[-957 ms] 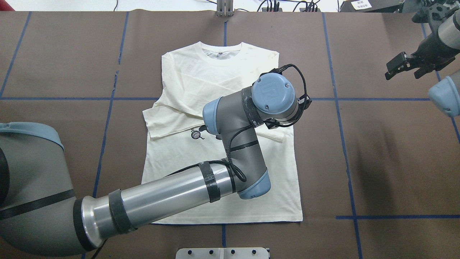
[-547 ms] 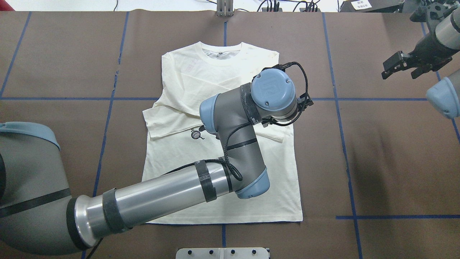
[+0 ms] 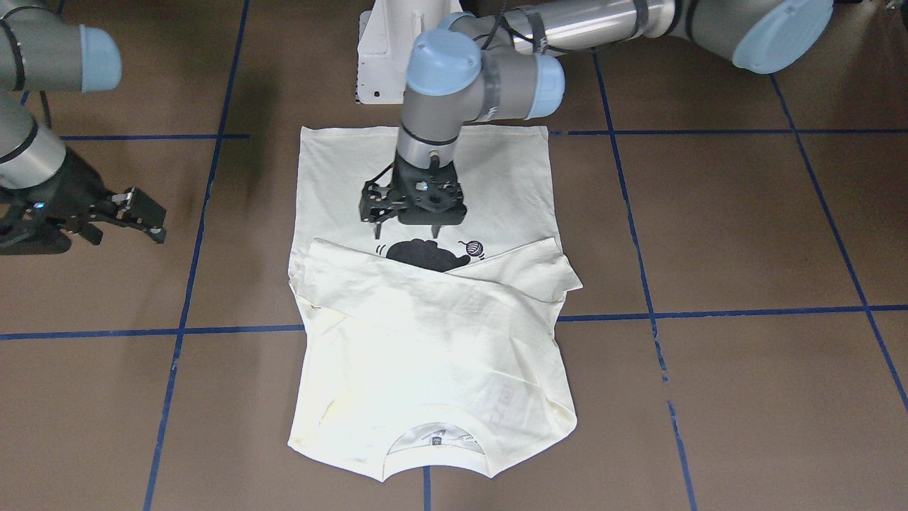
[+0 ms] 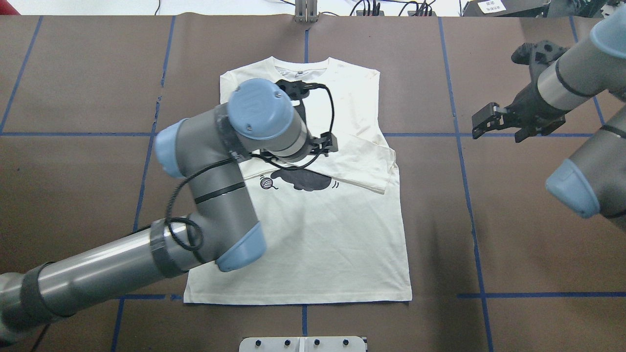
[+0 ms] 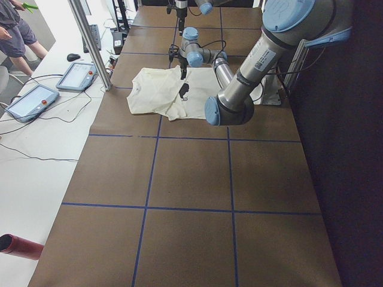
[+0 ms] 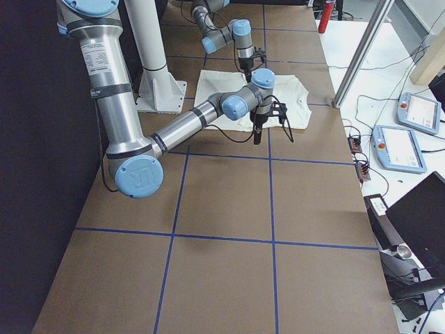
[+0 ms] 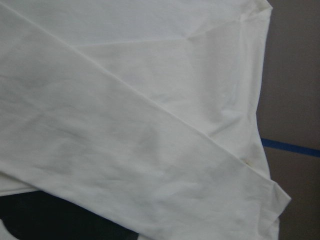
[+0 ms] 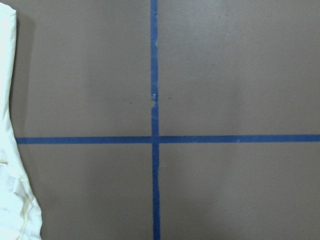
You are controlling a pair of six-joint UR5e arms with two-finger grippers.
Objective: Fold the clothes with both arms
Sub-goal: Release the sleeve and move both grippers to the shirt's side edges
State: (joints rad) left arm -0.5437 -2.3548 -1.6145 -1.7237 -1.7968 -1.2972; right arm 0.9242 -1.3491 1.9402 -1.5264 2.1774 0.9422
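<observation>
The cream shirt (image 4: 318,234) lies flat on the brown table, collar at the far side, both sleeves folded across the chest. The black cat print (image 4: 303,182) and yarn ball show below the sleeves. My left gripper (image 3: 406,231) hangs open and empty just above the shirt's middle, near the cat print (image 3: 422,254); in the overhead view the left wrist (image 4: 261,115) hides it. The left wrist view shows a folded sleeve (image 7: 150,150) close below. My right gripper (image 4: 481,124) is open and empty over bare table right of the shirt; it also shows in the front view (image 3: 145,218).
Blue tape lines (image 4: 459,146) grid the table. The white pedestal base (image 3: 386,50) stands at the near edge. A metal post (image 4: 305,12) stands at the far edge. Control tablets (image 6: 403,139) lie on a side bench.
My left arm has swung from the shirt's right sleeve leftward to the shirt's middle, uncovering the cat print. My right gripper has moved in toward the shirt and lower in the view.
</observation>
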